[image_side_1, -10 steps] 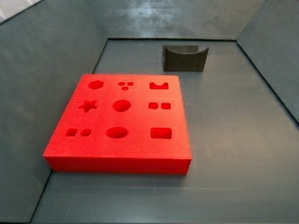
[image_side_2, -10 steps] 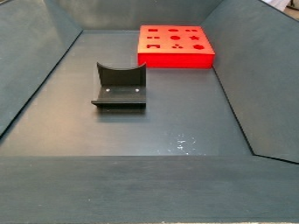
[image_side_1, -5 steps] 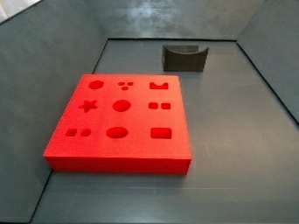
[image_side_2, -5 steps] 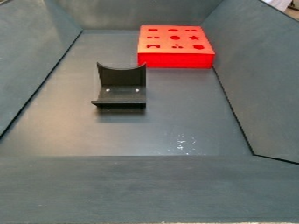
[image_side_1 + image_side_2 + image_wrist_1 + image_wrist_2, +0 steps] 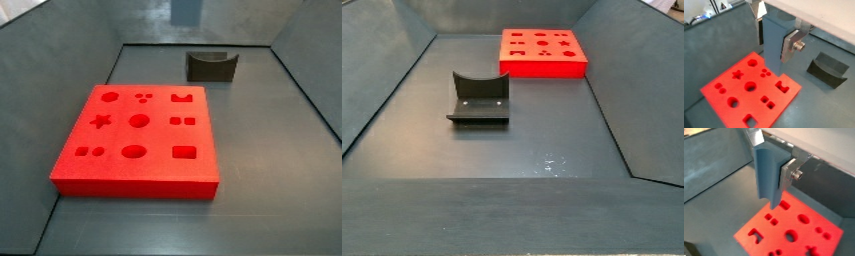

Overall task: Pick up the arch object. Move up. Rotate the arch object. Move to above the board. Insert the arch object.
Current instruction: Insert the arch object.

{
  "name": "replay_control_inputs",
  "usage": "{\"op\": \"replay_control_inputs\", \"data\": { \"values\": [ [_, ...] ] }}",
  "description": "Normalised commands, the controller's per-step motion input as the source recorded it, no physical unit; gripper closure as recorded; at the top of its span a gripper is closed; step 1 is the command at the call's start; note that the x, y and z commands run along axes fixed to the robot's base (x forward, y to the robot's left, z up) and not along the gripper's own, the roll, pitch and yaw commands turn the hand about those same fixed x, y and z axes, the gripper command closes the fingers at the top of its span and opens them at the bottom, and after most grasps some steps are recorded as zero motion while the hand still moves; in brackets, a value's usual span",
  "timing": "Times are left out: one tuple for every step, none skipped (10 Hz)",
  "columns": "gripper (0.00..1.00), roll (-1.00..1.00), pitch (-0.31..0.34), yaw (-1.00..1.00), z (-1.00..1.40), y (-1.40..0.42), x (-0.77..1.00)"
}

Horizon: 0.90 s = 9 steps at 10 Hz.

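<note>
My gripper (image 5: 773, 47) is shut on the arch object (image 5: 773, 37), a tall blue-grey block with a curved groove down one side, held upright between the silver fingers (image 5: 791, 46). Both wrist views show it (image 5: 767, 173) hanging high over the red board (image 5: 767, 85), near one edge of the slab (image 5: 784, 225). In a side view only the block's lower end (image 5: 185, 10) shows, at the top edge, far above the floor beyond the board (image 5: 158, 137). The board also lies at the far end in a side view (image 5: 545, 68). The gripper itself is out of both side views.
The dark fixture (image 5: 211, 66), an L-shaped bracket with a curved cradle, stands on the grey floor beside the board; it also shows in a side view (image 5: 478, 98) and in a wrist view (image 5: 829, 69). Sloping grey walls enclose the floor.
The lower end of the held arch object has come into a side view at its top edge. The board and fixture have not moved.
</note>
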Motion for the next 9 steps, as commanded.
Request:
{"op": "replay_control_inputs", "data": {
  "values": [
    [1.00, 0.16, -0.119, 0.19, -0.81, 0.33, 0.02],
    [1.00, 0.13, -0.156, 0.21, -0.82, 0.18, 0.00],
    [1.00, 0.15, -0.144, 0.17, -0.83, 0.15, 0.00],
    [1.00, 0.18, -0.111, 0.04, -0.85, 0.13, 0.00],
    [1.00, 0.04, -0.139, 0.00, -0.90, 0.27, 0.00],
    [1.00, -0.01, -0.113, 0.00, -0.94, 0.29, 0.05],
    [1.00, -0.12, -0.017, 0.00, -0.92, 0.21, 0.03],
    [1.00, -0.12, 0.000, 0.00, -0.93, 0.11, 0.03],
    [1.00, -0.14, 0.000, -0.04, -0.88, 0.03, 0.06]
  ]
}}
